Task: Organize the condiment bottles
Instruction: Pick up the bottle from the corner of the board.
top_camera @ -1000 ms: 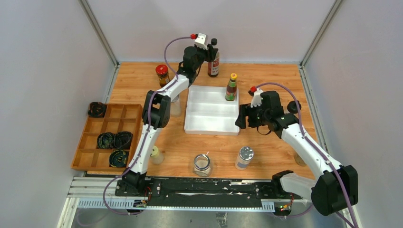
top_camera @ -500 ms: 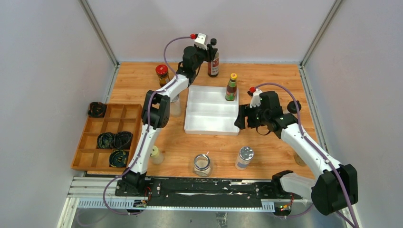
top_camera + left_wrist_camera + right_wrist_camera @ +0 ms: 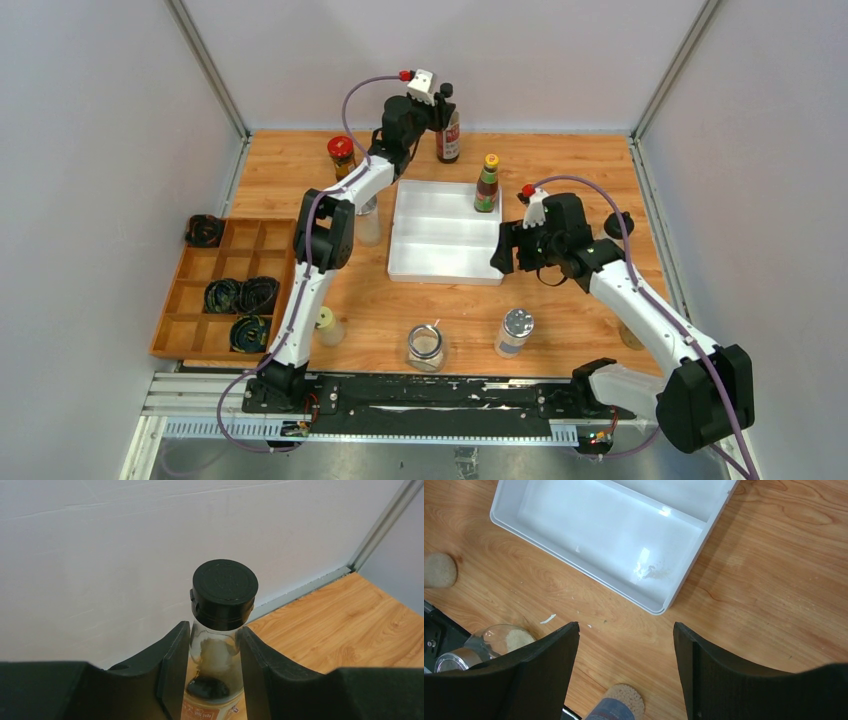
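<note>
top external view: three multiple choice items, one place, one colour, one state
1. Where does the yellow-capped bottle stand? A in the white tray; B in the wooden organiser; C beside the arm bases.
2. Cap colour of the tall bottle between the left fingers? A red; B black; C silver.
3. The right fingers are: A shut on a jar; B shut empty; C open, holding nothing.
Answers: 1 A, it stands in the tray's far right corner. 2 B, the left wrist view shows a black cap. 3 C, they stand wide apart, gripping nothing.
</note>
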`<state>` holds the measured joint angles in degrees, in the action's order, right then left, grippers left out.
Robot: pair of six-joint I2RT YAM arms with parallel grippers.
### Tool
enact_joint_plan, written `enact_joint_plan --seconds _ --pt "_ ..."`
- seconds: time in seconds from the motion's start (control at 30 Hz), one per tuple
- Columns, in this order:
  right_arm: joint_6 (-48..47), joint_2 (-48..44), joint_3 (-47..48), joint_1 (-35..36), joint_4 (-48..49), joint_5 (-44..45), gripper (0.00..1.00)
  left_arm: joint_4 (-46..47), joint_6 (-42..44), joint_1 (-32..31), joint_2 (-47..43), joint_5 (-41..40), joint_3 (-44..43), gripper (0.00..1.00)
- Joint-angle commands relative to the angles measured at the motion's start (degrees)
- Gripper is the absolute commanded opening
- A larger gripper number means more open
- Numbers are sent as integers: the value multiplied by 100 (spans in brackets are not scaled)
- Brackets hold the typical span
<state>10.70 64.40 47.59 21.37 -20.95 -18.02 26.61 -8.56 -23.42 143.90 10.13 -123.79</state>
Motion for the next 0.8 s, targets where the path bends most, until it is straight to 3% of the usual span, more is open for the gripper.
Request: enact_joint_plan --seconds 0.0,0.77 --pt "64 -58 -66 135 -22 -2 74 196 38 13 -438 75 23 43" --pt "157 -245 21 373 -141 104 74 195 104 12 -1154 156 708 43"
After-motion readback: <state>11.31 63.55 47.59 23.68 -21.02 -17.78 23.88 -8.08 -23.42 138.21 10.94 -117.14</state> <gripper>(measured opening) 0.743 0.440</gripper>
